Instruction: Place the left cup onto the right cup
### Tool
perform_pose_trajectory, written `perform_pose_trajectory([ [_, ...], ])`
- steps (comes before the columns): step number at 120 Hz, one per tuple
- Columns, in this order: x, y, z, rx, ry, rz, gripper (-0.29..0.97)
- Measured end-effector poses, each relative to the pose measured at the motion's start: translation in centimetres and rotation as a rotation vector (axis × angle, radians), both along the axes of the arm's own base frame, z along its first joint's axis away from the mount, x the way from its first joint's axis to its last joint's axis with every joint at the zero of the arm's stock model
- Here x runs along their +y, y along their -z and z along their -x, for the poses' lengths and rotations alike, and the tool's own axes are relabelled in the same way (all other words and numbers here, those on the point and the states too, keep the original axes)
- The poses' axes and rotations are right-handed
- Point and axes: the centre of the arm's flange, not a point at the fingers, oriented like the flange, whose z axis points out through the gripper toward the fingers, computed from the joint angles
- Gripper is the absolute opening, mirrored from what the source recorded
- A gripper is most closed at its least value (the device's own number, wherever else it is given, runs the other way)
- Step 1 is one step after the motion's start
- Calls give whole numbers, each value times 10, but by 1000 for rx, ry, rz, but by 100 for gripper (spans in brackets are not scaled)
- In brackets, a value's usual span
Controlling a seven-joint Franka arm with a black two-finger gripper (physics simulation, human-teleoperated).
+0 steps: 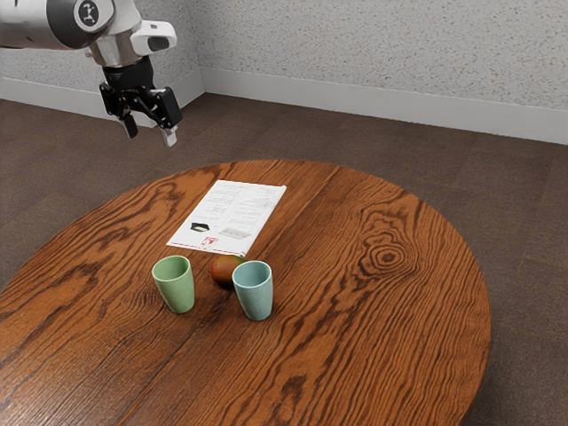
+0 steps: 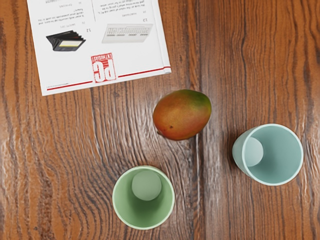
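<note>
Even, diffuse light falls from above on the bench [image 1: 382, 293], bright enough that the wood grain reads clearly, with only a mild sheen on its surface. The green cup [image 1: 174, 283], the blue cup [image 1: 253, 289] and the mango [image 2: 182, 114] cast short, soft-edged shadows that stay close to their bases. The floor [image 1: 71, 160] around the bench looks dimmer.

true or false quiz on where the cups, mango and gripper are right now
1. The green cup and the blue cup stand upright and apart. True.
2. The gripper is shut on the green cup. False: it is open and empty, high above the table.
3. The mango lies inside the blue cup. False: it lies on the table, beside both cups.
4. A printed sheet lies flat on the table. True.
</note>
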Motion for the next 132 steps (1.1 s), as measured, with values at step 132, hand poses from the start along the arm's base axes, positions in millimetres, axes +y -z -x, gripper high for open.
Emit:
perform_pose_trajectory([
  [132, -7, 167, 30, 113, -63, 35, 68],
])
